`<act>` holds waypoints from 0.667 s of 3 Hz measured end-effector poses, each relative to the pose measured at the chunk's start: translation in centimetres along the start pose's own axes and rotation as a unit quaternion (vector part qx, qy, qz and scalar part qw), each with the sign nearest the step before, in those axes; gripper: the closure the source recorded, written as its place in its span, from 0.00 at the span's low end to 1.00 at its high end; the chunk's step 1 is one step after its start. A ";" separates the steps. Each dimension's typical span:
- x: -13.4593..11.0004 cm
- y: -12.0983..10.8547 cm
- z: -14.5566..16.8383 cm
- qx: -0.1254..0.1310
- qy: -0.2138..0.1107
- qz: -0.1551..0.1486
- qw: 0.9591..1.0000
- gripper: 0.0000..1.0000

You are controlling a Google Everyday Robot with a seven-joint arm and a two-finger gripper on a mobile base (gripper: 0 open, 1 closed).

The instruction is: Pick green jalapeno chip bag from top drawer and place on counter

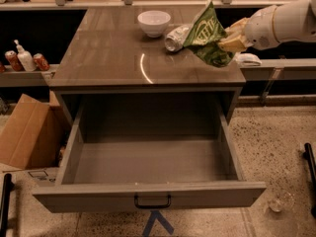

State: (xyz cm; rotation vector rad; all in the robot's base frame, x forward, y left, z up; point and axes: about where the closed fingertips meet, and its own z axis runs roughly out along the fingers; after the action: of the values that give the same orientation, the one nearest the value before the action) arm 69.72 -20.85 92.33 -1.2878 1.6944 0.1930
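Note:
The green jalapeno chip bag (207,36) hangs in the air over the right part of the counter (113,53), held by my gripper (228,39), which comes in from the right on a white arm and is shut on the bag's right side. The bag's lower end is just above the counter top, close to the counter's right edge. The top drawer (148,194) is pulled fully out below the counter and nothing shows inside it. Its dark handle (152,201) is at the front middle.
A white bowl (153,22) and a crushed silvery-green can (175,37) sit on the back of the counter, the can just left of the bag. A brown cardboard box (27,132) stands on the floor at left. Cans and a bottle (23,59) are on a left shelf.

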 end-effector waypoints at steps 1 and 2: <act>1.5 -0.3 1.2 -0.013 -0.007 0.022 1.000 0.81; 2.6 -0.5 2.1 -0.022 -0.011 0.036 0.999 0.59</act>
State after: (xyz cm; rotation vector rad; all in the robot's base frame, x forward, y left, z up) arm 71.39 -21.49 89.47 -1.2540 1.7283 0.2880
